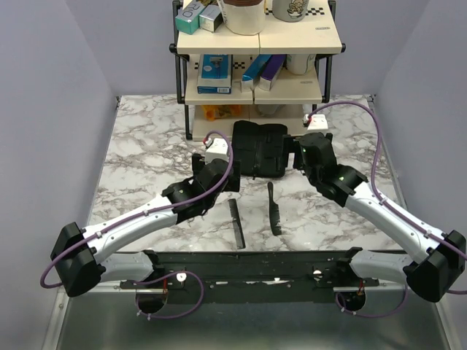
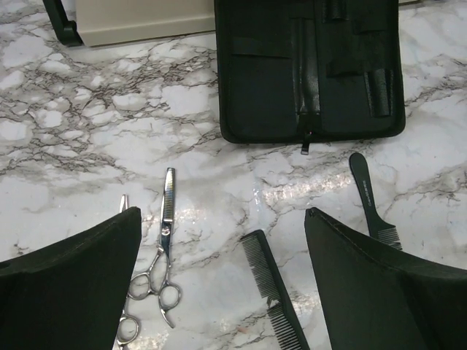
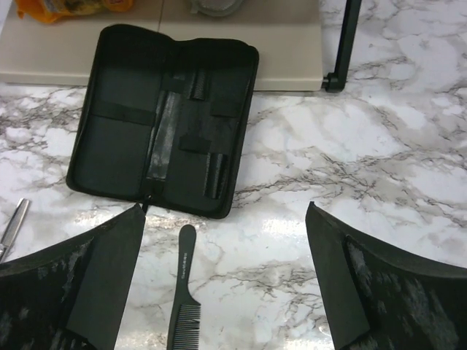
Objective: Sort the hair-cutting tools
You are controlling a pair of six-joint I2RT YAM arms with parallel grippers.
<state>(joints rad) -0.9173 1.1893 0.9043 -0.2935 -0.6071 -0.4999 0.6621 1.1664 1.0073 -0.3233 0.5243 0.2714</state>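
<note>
Left wrist view: our left gripper (image 2: 222, 219) is spread wide, empty. Scissors (image 2: 164, 240) lie just inside its left finger, straight comb (image 2: 271, 288) between the fingers, open pouch (image 2: 306, 73) ahead, we guess waiting for tools. Right gripper (image 3: 224, 211) also gapes wide, handled comb (image 3: 182, 292) between its fingers, likely our next pick.

Left arm (image 1: 139, 222) stretched forward and inward, right arm (image 1: 383, 211) mirroring it, left gripper (image 2: 222, 219) jaws spread wide, right gripper (image 3: 222, 211) jaws equally wide
</note>
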